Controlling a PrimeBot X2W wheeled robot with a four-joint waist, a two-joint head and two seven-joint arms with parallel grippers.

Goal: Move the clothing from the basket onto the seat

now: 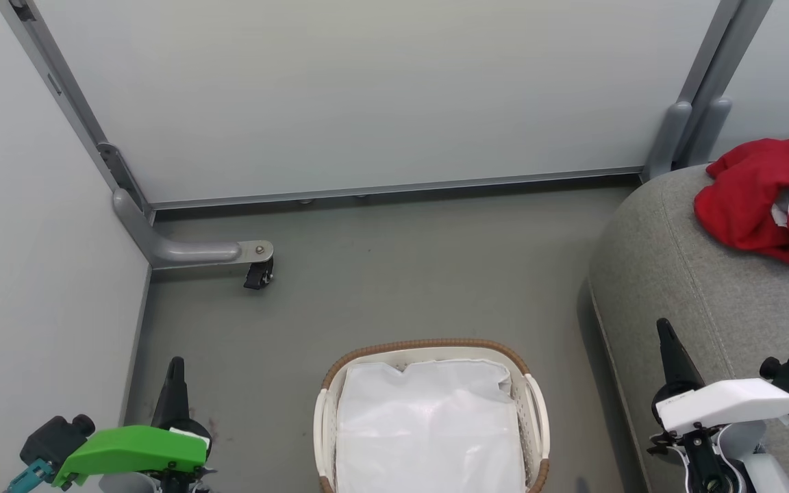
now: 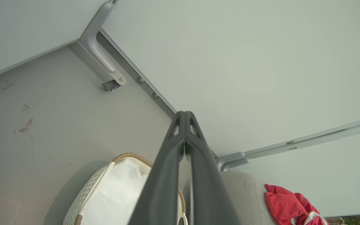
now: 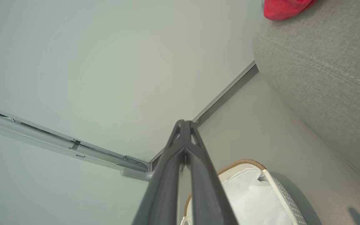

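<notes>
Clothing lies bunched on the seat, close to its rounded far edge, where loose fabric might slide off onto the floor. The basket holds its white liner; grabbing that by mistake is the other risk. The left pincer and right pincer are closed tight, holding nothing.

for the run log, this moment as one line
clothing on sofa | basket: liner, no red seen | left claw shut, empty | right claw shut, empty

Bright red white-striped garments lie crumpled on the grey fabric sofa; the oval white brown-rimmed basket stands upright nearby.
</notes>
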